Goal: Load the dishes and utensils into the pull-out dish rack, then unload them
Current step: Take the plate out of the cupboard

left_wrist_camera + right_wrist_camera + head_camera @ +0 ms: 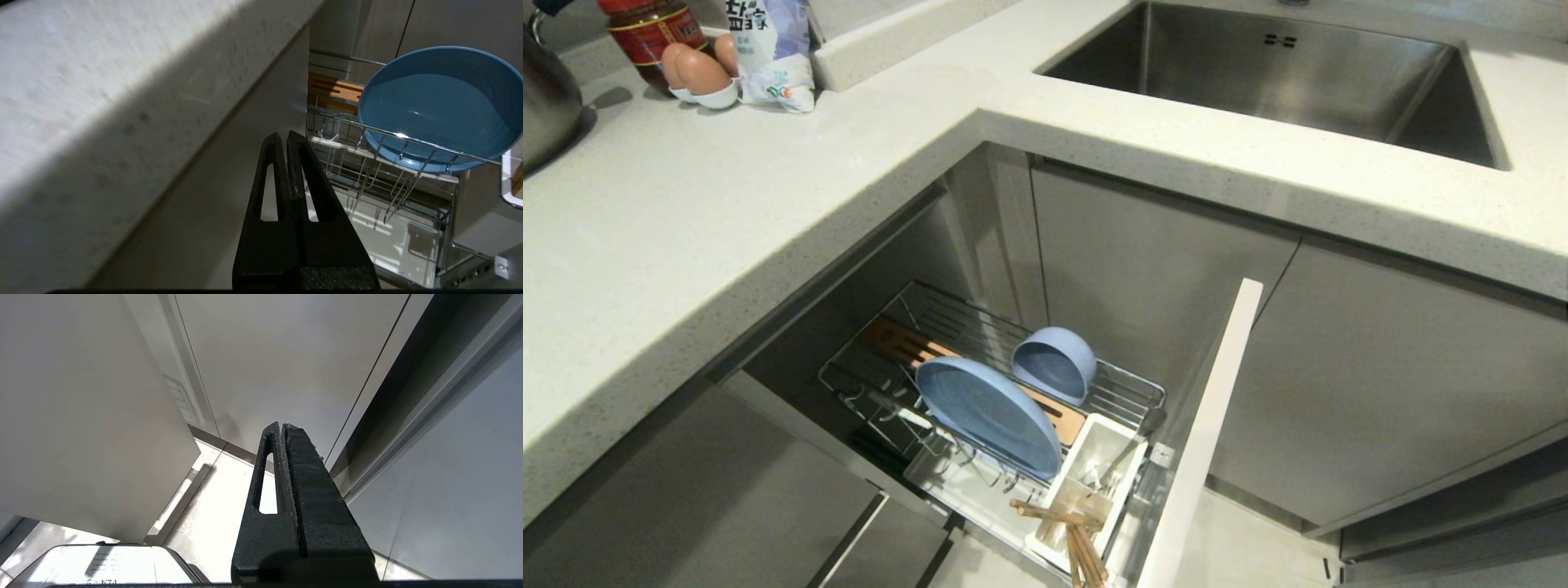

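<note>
On the far left of the head view, a dark steel pot (547, 98), a red-lidded jar (649, 33), eggs (698, 73) in a white holder and a printed bag (772, 49) are seen at the back of the pale speckled desk (686, 237).

Below the desk's edge, the pull-out dish rack (1131, 384) is drawn out of the grey cabinet. The left end effector (284, 141) is found in the left wrist view only, its two black fingers pressed together with nothing between them. It is still well away from the rack's near wire rail. Beyond its tips and to one side, the light-blue plate (433, 110) stands on edge in the wire prongs, apart from the fingers. Behind the plate, the slotted wooden strip (331, 92) is visible.

In the head view, the light-blue bowl (1055, 362) lies tipped on its side just behind the plate (988, 412). To their right, the white utensil caddy (1094, 461) holds the chopsticks (1066, 527), which lean out over its front, and thin silver cutlery (1119, 461). The pale cabinet front (1205, 441) closes the rack's right end.

The steel sink (1282, 73) is set in the desk at the upper right.

The right end effector (282, 430) is seen in its own wrist view, fingers shut and empty, pointed at plain grey cabinet panels, well away from the rack's contents.
</note>
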Motion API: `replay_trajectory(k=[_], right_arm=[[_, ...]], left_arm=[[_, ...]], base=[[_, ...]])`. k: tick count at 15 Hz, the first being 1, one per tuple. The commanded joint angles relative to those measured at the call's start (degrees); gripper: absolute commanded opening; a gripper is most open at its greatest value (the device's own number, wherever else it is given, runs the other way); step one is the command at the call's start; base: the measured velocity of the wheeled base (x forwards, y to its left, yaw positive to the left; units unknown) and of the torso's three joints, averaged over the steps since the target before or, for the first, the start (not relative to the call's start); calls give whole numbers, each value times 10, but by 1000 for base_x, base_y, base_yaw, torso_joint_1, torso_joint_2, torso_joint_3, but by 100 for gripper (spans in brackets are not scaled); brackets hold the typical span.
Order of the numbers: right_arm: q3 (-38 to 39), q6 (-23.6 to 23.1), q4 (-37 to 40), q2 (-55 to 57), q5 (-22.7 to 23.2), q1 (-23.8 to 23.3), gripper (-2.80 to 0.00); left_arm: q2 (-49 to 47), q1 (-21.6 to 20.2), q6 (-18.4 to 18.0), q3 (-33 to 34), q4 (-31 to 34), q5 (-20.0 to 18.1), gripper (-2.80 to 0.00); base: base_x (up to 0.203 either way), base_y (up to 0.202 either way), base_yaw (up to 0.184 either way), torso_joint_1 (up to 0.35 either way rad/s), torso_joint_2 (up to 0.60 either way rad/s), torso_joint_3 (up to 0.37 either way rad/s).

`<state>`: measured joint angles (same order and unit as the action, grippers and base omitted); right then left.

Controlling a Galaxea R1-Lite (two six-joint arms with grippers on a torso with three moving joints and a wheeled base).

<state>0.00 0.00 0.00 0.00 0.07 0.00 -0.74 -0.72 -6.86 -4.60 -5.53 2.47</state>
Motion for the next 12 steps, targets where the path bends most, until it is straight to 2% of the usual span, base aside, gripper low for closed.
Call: replay_trajectory(k=[1,2,4,12], right_arm=[[0,0,0,0,0,0,-280],[0,0,0,0,0,0,-280],[0,0,0,0,0,0,-280],[0,1,0,0,0,0,-280]], left_arm=[[6,0,1,56,-42,0,-280],[6,1,1,55,-20,-2,-280],[7,1,-1,52,49,-38,-280],[7,1,2,54,43,-48,-280]], base=[[0,0,0,0,0,0],[0,0,0,0,0,0],[0,0,0,0,0,0],[0,0,0,0,0,0]])
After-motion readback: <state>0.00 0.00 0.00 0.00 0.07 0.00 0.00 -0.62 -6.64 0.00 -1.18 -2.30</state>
